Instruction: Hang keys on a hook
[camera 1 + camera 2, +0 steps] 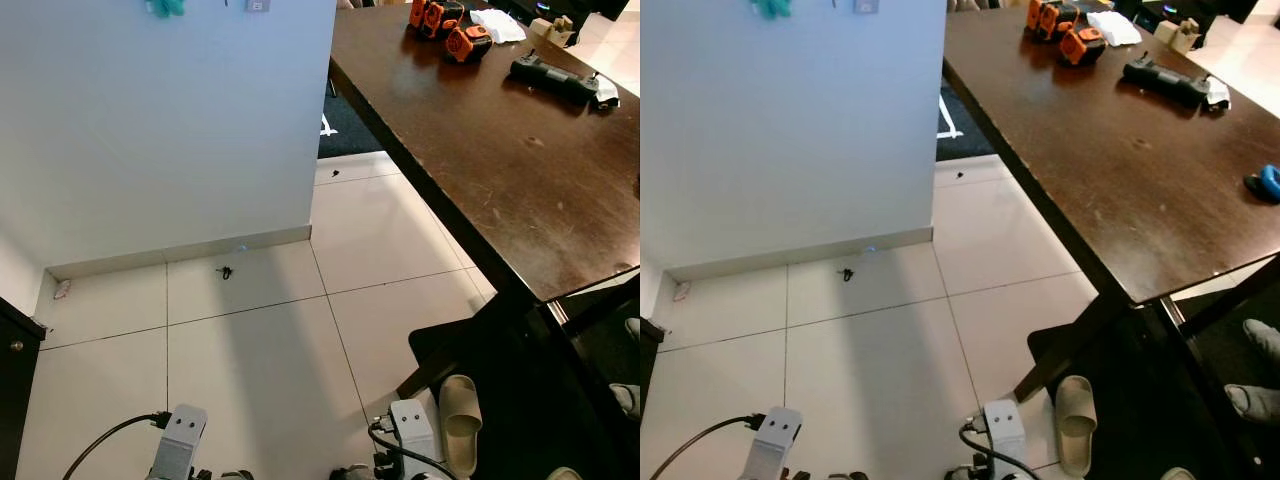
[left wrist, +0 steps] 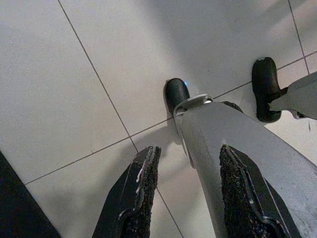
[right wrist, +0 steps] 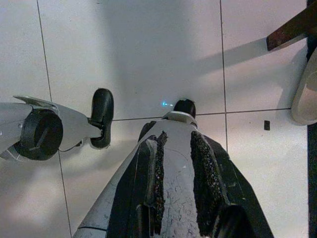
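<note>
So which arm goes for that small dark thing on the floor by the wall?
Left, probably. The dark thing, maybe the keys, lies nearer the left arm, and the left gripper hangs with fingers open.

A small dark object (image 1: 225, 271), possibly the keys though too small to tell, lies flat on the pale floor tiles just in front of the white wall's (image 1: 170, 120) baseboard. High on that wall sits a small grey square fitting (image 1: 258, 5), perhaps the hook.
</note>
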Available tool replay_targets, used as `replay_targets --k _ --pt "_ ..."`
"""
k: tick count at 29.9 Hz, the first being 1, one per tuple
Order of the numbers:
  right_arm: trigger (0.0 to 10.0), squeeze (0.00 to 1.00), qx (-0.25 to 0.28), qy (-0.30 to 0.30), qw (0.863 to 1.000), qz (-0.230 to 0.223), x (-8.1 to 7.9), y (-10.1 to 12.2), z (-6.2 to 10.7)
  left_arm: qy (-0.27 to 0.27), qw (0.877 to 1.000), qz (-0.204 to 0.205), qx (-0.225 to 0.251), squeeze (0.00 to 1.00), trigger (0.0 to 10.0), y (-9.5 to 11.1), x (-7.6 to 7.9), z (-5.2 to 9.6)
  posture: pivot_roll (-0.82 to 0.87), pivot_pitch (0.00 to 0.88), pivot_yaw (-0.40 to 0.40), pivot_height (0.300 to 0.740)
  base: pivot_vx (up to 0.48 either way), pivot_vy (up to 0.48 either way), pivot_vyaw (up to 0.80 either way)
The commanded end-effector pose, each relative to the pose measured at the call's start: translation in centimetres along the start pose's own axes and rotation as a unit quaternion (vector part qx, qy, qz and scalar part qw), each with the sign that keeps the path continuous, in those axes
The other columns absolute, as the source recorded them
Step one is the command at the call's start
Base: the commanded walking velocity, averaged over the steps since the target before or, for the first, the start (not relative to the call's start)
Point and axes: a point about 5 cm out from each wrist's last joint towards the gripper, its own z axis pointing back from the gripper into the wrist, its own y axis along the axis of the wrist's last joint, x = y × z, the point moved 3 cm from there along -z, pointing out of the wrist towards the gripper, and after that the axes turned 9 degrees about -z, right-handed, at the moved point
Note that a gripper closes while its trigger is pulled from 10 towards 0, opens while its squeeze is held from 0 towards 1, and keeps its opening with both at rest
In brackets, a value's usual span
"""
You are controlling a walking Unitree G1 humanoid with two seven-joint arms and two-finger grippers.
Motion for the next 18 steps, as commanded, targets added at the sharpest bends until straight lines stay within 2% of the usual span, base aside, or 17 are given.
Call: replay_targets --k 1,18 --pt "10.0 0.00 -0.022 0.004 1.000 -0.007 -0.10 -1.85 0.39 -0.006 1.000 0.000 -0.020 0.00 10.0 -1.71 0.41 0.24 -0.07 0.103 0.027 0.740 0.000 0.000 0.00" --pt "10.0 0.00 -0.025 0.003 1.000 -0.002 -0.09 -2.07 0.44 -0.007 1.000 0.002 -0.023 0.00 10.0 -2.16 0.53 0.32 -0.07 0.111 0.024 0.740 0.000 0.000 0.00"
